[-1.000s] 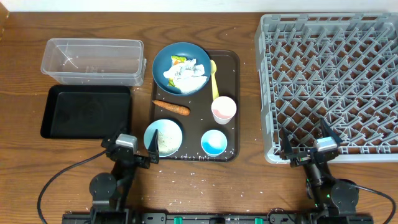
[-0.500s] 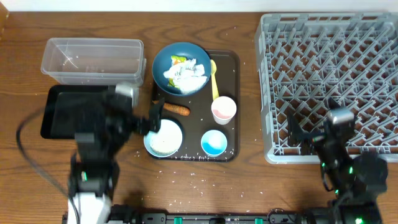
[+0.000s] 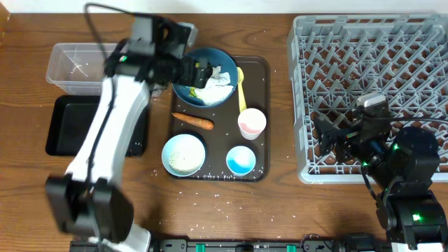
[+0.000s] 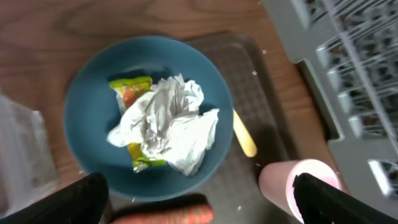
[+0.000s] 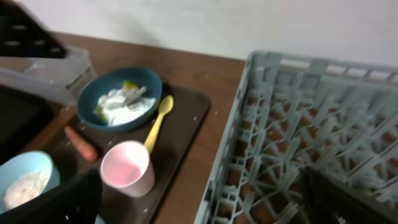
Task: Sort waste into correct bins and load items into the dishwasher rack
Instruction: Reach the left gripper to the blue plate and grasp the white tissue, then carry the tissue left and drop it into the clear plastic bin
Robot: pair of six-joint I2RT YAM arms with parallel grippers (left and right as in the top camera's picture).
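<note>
Now left gripper [image 3: 198, 72] moved over dark blue bowl [image 3: 215, 57].

Overhead: straight down, whole scene. L wrist: close over blue bowl [image 4: 87, 140]. R wrist: oblique, prob. farther, shares bowl.

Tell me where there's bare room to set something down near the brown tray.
On the brown tray, a small patch between carrot, pink cup, rice bowl and light blue bowl is free; elsewhere it's crowded. Bare table runs between tray and rack. The black tray's left part is bare.
</note>
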